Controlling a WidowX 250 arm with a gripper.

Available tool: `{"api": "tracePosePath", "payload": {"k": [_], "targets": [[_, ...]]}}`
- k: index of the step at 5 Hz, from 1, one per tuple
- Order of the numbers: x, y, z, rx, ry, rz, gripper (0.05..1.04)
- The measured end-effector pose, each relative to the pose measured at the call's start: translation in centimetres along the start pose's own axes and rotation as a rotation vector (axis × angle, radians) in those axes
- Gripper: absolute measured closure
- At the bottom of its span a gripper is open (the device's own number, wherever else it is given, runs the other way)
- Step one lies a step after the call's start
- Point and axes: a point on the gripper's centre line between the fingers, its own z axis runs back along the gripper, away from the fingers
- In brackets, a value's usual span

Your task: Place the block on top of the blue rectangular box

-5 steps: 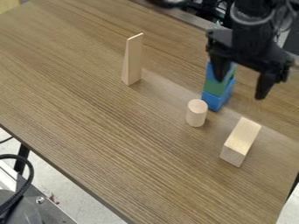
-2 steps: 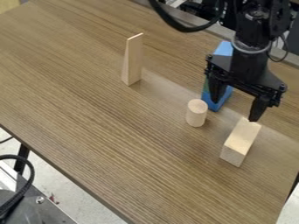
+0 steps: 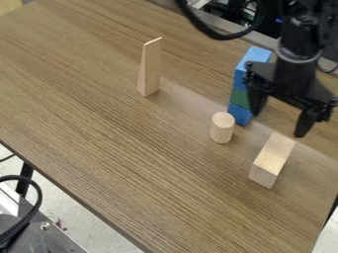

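At the left of the brown wood-grain table, a thin, pale wooden wedge stands upright, broad end down, which I judge keeps it steady; it is well apart from my work. Next comes a short, pale wooden cylinder, on its flat end so that it will not roll. Just behind it rises a tall blue rectangular box with a green band; whether that is one piece or a stack I cannot tell. Its flat blue top would be my landing place, a support rather than a container; whether it is hollow I cannot tell.

Farther right, my black two-finger gripper hangs with jaws wide apart and nothing between them, near the box and above the table. Nearer the camera lies the pale wooden rectangular block, which I take to be my block, long side down on the table, a steady pose for a grasp. I judge that I am at the approach: line up over it, close across its narrow width, and lift without brushing the cylinder.
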Motion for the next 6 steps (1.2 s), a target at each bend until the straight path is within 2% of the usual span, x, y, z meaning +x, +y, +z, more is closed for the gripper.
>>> {"api": "tracePosePath", "payload": {"k": [2,6], "targets": [[-0.3,-0.7,-1.4,0.027,0.030,0.009,0.086],[-0.5,-1.3,-2.3,0.043,0.023,0.053,0.086]]}}
